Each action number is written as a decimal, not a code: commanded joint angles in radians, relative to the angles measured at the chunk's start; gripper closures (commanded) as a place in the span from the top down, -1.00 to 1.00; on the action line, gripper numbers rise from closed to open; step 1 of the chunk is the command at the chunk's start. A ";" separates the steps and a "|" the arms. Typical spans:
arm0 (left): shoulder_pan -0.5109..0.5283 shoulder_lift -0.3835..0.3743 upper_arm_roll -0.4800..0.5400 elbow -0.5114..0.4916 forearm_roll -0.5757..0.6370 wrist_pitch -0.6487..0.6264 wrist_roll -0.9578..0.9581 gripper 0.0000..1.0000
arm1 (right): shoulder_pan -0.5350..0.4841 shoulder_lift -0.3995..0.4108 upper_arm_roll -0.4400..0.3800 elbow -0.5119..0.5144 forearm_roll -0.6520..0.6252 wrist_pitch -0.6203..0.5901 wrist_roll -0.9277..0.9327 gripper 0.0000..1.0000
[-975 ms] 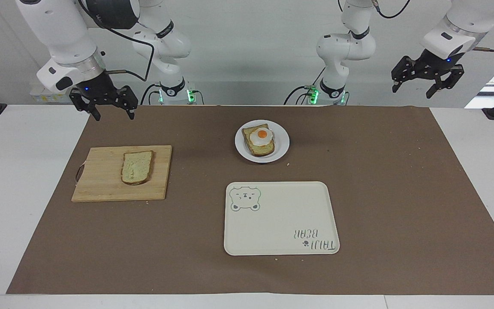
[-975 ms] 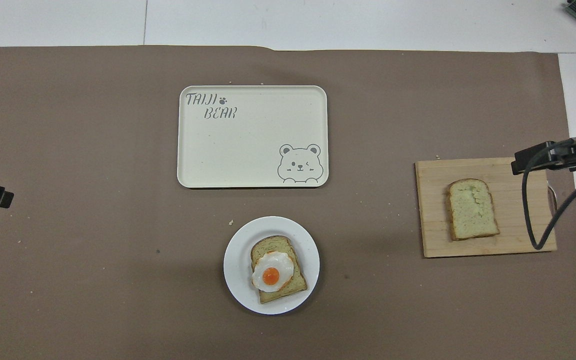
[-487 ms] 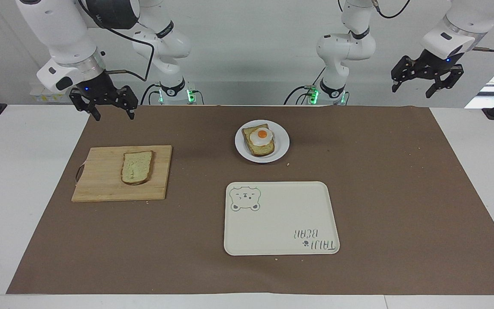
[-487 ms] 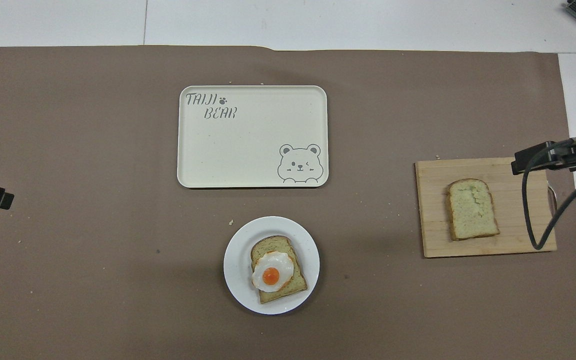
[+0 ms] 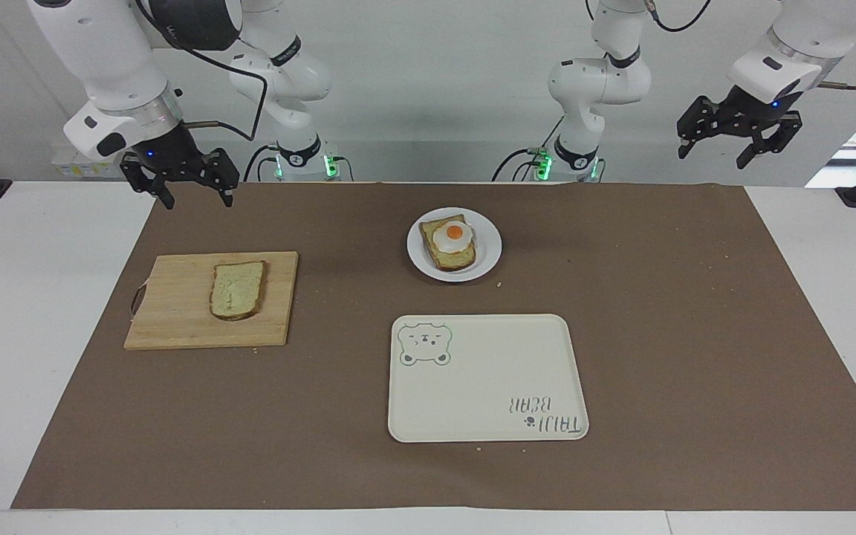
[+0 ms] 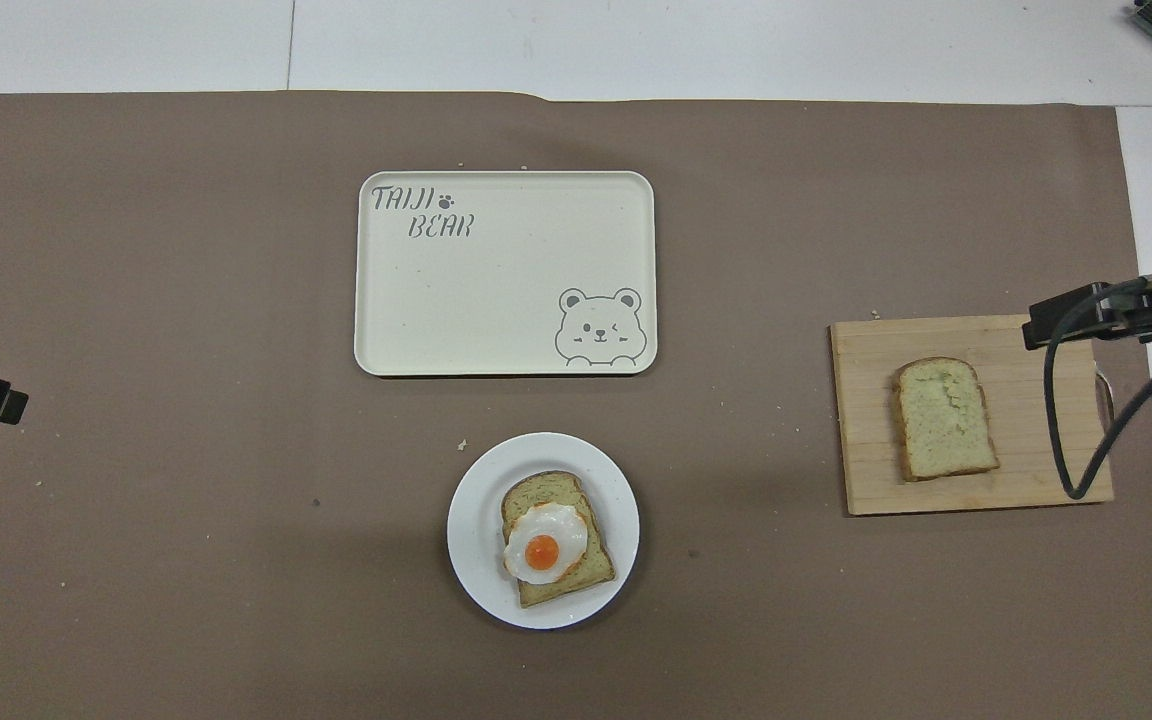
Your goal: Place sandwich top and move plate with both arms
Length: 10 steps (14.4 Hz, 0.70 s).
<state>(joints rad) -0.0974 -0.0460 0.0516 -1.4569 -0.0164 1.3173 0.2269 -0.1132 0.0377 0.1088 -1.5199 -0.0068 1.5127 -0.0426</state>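
Observation:
The sandwich top [image 5: 237, 290] [image 6: 944, 417], a pale bread slice with a dark crust, lies flat on a wooden cutting board [image 5: 175, 312] toward the right arm's end of the table. The white plate [image 5: 489, 256] [image 6: 476, 580] holds a bread slice topped with a fried egg [image 5: 452, 236]. My right gripper [image 5: 198, 202] hangs open over the mat's corner by the board and holds nothing. High over the left arm's end of the table, my left gripper [image 5: 725, 152] is open and empty.
A cream rectangular tray [image 5: 487, 416] [image 6: 496, 330] with a bear drawing lies farther from the robots than the plate. A brown mat [image 5: 695, 334] covers most of the white table. A black cable [image 6: 1066, 440] hangs over the board's edge.
The left gripper has not moved. The right arm, the bread, the plate and the tray have not moved.

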 commanded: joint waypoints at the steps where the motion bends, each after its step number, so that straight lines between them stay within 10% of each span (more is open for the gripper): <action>1: -0.005 -0.018 0.005 -0.011 0.000 -0.015 -0.011 1.00 | -0.011 0.004 0.005 0.007 0.021 -0.011 0.007 1.00; 10: -0.004 -0.018 0.005 -0.011 0.000 -0.013 -0.008 1.00 | -0.011 0.004 0.005 0.007 0.019 -0.011 0.007 1.00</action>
<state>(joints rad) -0.0977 -0.0480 0.0512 -1.4569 -0.0164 1.3162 0.2269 -0.1132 0.0377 0.1088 -1.5199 -0.0068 1.5127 -0.0426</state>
